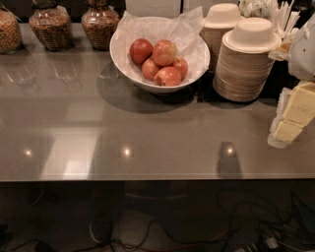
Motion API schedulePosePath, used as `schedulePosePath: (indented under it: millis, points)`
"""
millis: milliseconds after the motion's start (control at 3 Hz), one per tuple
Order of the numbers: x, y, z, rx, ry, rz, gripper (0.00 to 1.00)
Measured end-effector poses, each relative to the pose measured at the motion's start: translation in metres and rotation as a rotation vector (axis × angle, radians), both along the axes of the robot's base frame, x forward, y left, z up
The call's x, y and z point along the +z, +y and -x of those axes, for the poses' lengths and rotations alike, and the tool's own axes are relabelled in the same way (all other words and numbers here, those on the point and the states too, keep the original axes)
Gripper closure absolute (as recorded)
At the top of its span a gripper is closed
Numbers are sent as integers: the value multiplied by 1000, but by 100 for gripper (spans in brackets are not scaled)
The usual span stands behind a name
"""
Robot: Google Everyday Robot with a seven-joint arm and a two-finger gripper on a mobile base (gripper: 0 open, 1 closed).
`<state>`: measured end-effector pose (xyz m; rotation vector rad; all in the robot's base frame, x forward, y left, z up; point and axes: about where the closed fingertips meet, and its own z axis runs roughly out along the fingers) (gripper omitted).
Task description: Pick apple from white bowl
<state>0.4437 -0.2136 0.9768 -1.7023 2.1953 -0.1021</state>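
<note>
The white bowl (123, 58), large, round and lined with crinkled white paper, stands at the back middle of the grey counter. Several red-yellow apples (165, 53) lie piled in it. My gripper (291, 117), cream-coloured with a white arm above it, hangs at the right edge of the camera view, over the counter's right side. It is well to the right of the bowl and nearer the front, touching neither the bowl nor the apples. Nothing shows in its grasp.
Two stacks of beige disposable bowls (246, 64) stand just right of the white bowl. Glass jars of grain or nuts (48, 27) line the back left. White cutlery (278, 15) stands at the back right. The counter's front edge (147, 178) runs across, with cables below.
</note>
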Motion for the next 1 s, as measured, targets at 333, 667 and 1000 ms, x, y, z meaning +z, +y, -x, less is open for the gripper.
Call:
schedulePosePath:
  millis: [333,667,1000]
  points:
    - [-5,6,-14,-11,-78,-78,0]
    - [-7,19,-43,-32,-189,-179,0]
    - [10,38,-90,-34,-323,-250,0]
